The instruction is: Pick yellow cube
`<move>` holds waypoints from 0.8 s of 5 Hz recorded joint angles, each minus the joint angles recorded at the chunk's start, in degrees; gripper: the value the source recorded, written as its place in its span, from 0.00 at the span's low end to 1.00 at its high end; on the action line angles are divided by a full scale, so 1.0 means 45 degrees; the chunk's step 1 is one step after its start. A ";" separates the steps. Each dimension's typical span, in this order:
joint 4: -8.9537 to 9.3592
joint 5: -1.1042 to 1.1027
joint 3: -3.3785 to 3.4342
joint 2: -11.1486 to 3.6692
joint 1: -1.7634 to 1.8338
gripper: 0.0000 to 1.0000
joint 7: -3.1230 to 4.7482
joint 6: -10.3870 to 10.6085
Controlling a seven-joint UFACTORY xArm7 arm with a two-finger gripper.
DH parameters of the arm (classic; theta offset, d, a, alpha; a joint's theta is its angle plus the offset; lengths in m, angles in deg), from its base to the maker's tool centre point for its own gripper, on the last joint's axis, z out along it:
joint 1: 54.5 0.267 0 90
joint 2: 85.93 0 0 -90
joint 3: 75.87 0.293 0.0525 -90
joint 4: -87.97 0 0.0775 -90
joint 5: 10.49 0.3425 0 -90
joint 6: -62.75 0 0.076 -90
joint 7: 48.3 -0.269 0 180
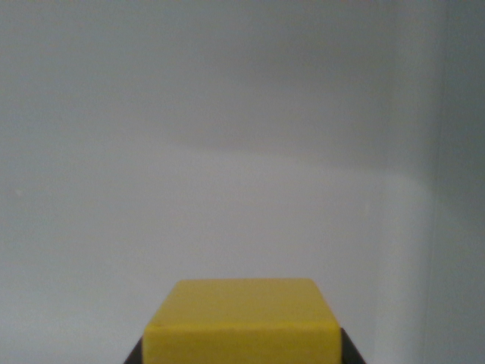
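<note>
The yellow cube [242, 322] fills the bottom middle of the wrist view, with its top face and front edge showing. Dark fingertips [134, 354] of my gripper [242, 355] peek out against the cube's left and right sides at the frame's bottom edge. The jaws press on both sides, shut on the cube. The lower part of the cube and most of the fingers are cut off by the frame.
A plain pale grey surface [227, 152] fills the rest of the view, with a soft shadow across its upper half. A faint vertical edge [436, 189] runs down the wrist view's right.
</note>
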 joint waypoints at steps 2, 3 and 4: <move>-0.0347 -0.0044 -0.0001 0.0231 0.0010 1.00 -0.0031 -0.0576; -0.0706 -0.0089 -0.0003 0.0470 0.0021 1.00 -0.0062 -0.1171; -0.0706 -0.0089 -0.0003 0.0470 0.0021 1.00 -0.0062 -0.1171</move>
